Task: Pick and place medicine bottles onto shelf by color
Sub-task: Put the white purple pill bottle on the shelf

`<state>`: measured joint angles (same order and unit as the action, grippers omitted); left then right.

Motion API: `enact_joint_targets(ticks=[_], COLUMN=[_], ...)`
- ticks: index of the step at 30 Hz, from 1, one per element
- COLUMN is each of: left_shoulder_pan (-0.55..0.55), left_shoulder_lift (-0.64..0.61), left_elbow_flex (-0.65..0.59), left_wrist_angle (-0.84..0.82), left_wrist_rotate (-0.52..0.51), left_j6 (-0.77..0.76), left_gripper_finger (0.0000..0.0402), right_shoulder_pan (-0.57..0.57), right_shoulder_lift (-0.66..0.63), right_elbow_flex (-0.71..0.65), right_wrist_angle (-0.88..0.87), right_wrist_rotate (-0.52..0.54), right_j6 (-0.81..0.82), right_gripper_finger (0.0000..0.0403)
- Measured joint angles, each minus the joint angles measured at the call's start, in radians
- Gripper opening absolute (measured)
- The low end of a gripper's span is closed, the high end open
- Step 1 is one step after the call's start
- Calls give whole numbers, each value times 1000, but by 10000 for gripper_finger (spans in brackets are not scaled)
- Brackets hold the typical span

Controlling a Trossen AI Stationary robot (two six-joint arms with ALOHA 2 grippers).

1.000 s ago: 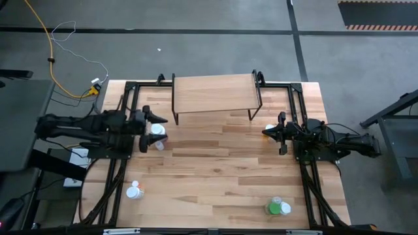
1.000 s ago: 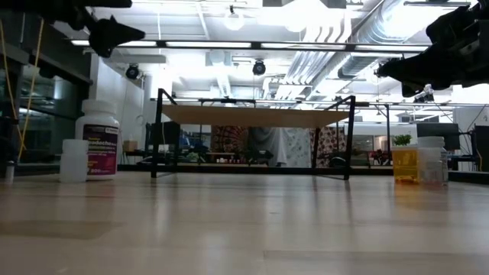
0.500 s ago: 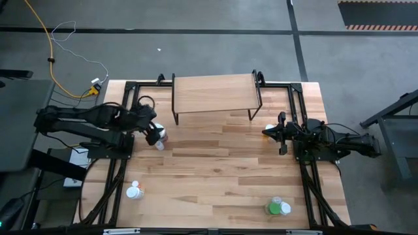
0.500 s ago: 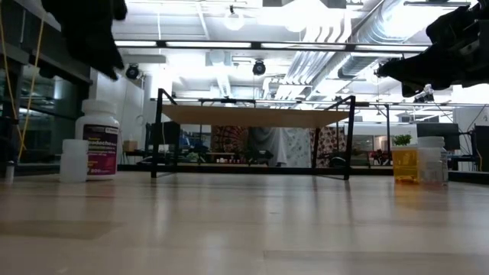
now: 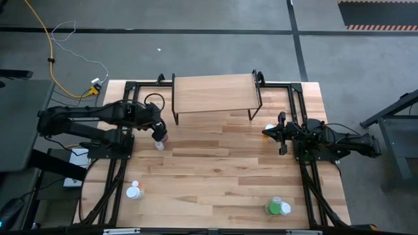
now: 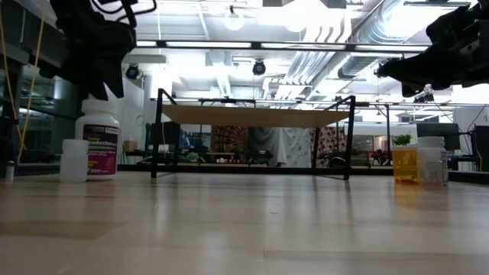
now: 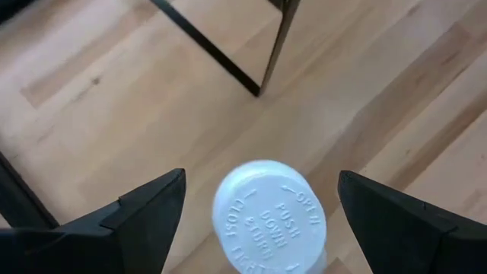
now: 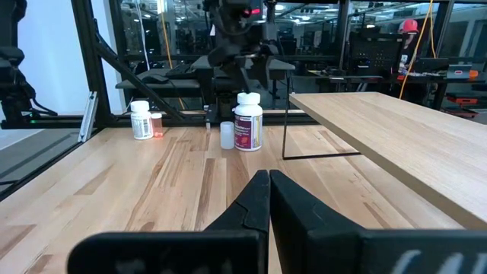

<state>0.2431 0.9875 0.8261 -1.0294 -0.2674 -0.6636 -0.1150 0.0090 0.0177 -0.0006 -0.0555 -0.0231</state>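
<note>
Two arms in high view: left claw (image 5: 159, 133) hangs over a white bottle (image 5: 160, 141) on the counter (image 5: 222, 163), just off the shelf (image 5: 214, 93) left front leg; right claw (image 5: 266, 132) hangs near the shelf's right side. Green bottle (image 5: 275, 208) near front right, orange bottle (image 5: 134, 191) front left.
Low view: left claw (image 6: 98, 72) above big white bottle (image 6: 101, 140), small one (image 6: 74, 160) beside it.
Left wrist: fingers (image 7: 152, 209) spread wide either side of white cap (image 7: 269, 217), no contact.
Right wrist: right claw (image 8: 268, 180) pressed together, empty.
</note>
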Motion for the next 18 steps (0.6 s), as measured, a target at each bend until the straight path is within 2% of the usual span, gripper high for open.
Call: enact_joint_targets(ticks=[5, 18], left_shoulder_pan=[12, 13], left_shoulder_lift=[37, 106], left_elbow_flex=[0, 0], left_wrist_angle=[-29, -51], left_wrist_rotate=[57, 103], left_j6=[-14, -2], left_gripper_finger=[335, 335], right_shoulder_pan=[0, 0], right_shoulder_lift=[0, 0], right_elbow_flex=[0, 0], right_wrist_angle=[0, 0], right_wrist_rotate=[0, 0], right_j6=[0, 0], right_gripper_finger=[0, 0])
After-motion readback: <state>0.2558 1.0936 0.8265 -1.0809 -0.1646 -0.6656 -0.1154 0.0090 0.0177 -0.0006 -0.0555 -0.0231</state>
